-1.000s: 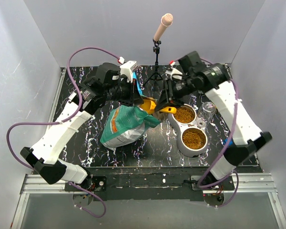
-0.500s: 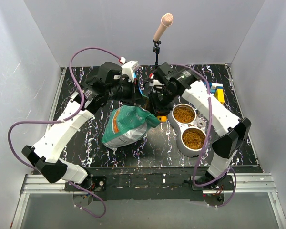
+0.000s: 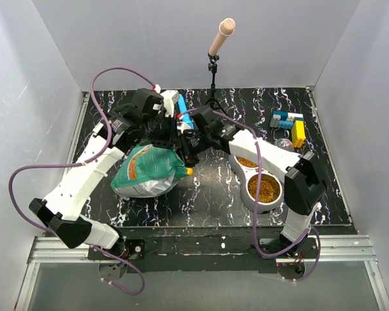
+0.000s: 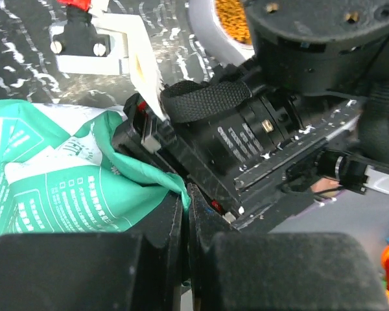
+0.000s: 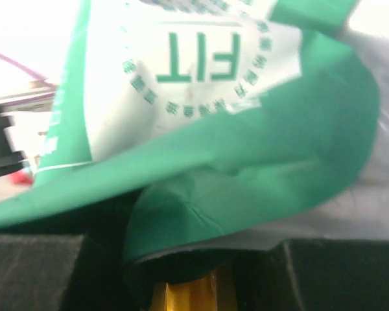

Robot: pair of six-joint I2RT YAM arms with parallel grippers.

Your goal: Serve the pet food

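Observation:
The green pet food bag (image 3: pixel 144 172) lies tilted at the table's left centre. My left gripper (image 3: pixel 173 140) is shut on the bag's upper right edge; in the left wrist view the jaws (image 4: pixel 187 202) pinch the green bag film (image 4: pixel 65 188). My right gripper (image 3: pixel 192 153) is right beside it at the bag's mouth, shut on a yellow scoop (image 3: pixel 189 172) whose tip shows just below. In the right wrist view the bag (image 5: pixel 233 149) fills the frame and covers the scoop (image 5: pixel 181 293). The white double bowl (image 3: pixel 242 192) holds kibble in both cups.
A clear cup (image 3: pixel 284 144) stands right of the bowls. Coloured toy blocks (image 3: pixel 289 121) lie at the back right. A microphone on a small tripod (image 3: pixel 213 71) stands at the back centre. Grey walls close in on three sides.
My right arm has swung left and lower at the bag's mouth, carrying the scoop. The left gripper and the bag have shifted left and lower.

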